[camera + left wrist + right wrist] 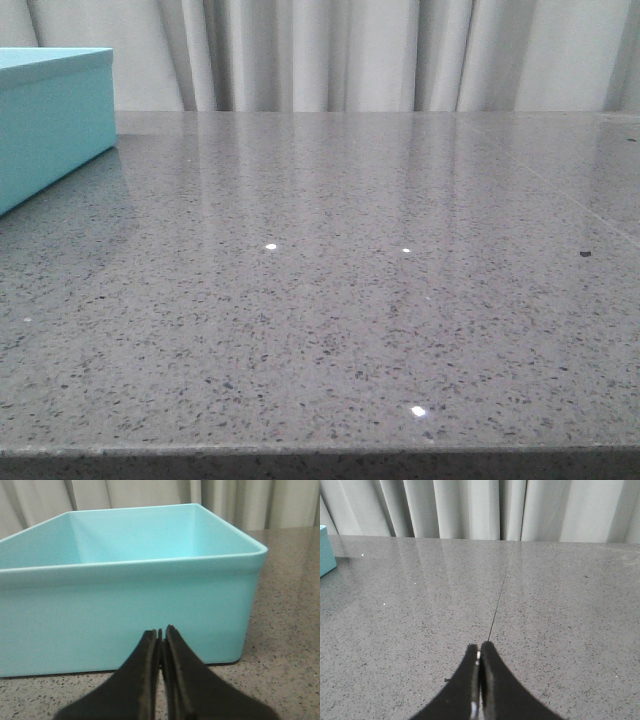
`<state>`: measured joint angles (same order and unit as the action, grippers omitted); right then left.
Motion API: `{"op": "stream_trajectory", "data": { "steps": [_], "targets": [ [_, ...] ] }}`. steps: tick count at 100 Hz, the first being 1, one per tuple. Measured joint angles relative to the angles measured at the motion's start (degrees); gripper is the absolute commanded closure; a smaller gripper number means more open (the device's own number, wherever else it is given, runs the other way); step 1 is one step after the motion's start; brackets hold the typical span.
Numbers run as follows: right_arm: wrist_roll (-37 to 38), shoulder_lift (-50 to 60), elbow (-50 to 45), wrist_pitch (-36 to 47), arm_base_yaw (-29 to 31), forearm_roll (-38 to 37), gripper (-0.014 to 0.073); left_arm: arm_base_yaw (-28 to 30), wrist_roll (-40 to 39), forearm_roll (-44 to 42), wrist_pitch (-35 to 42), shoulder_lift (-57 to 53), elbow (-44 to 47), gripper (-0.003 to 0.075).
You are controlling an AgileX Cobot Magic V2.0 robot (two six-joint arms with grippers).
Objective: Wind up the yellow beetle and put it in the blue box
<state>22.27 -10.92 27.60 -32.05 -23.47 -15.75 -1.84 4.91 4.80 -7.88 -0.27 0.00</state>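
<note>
Blue box [50, 120] seen far left on table [330, 330], open-topped, ready for storage. Yellow beetle not seen in any view. Left gripper [161, 632] and right gripper [479, 647] clenched, nothing held.

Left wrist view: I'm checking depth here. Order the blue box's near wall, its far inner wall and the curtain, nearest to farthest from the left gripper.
1. Near wall of the blue box, facing the shut left gripper.
2. Far inner wall, across the cavity.
3. Curtain, behind the box.
</note>
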Motion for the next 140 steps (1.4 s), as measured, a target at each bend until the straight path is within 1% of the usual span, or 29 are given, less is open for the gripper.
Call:
{"op": "stream_trajectory", "data": {
  "steps": [78, 91, 98, 104, 123, 140],
  "targets": [
    [0.0, 0.0, -0.02, 0.0, 0.0, 0.0, 0.0661, 0.0, 0.0, 0.0, 0.0, 0.0, 0.0, 0.0739],
    [0.0, 0.0, -1.11, 1.19, 0.45, -1.77, 0.0661, 0.0, 0.11, 0.0, 0.0, 0.0, 0.0, 0.0739],
    [-1.12, 0.0, -2.65, 3.66, 1.79, -2.29, 0.0661, 0.0, 0.11, 0.0, 0.0, 0.0, 0.0, 0.0739],
    [-2.87, 0.0, -4.57, 7.58, 3.52, -1.79, 0.0661, 0.0, 0.11, 0.0, 0.0, 0.0, 0.0, 0.0739],
    [-9.17, 1.42, -13.27, 20.88, 11.86, 6.66, 0.0661, 0.0, 0.11, 0.0, 0.0, 0.0, 0.0, 0.0739],
    [-10.21, 4.43, -20.91, 31.28, 17.83, 8.53, 0.0661, 0.0, 0.11, 0.0, 0.0, 0.0, 0.0, 0.0739]
  ]
}}
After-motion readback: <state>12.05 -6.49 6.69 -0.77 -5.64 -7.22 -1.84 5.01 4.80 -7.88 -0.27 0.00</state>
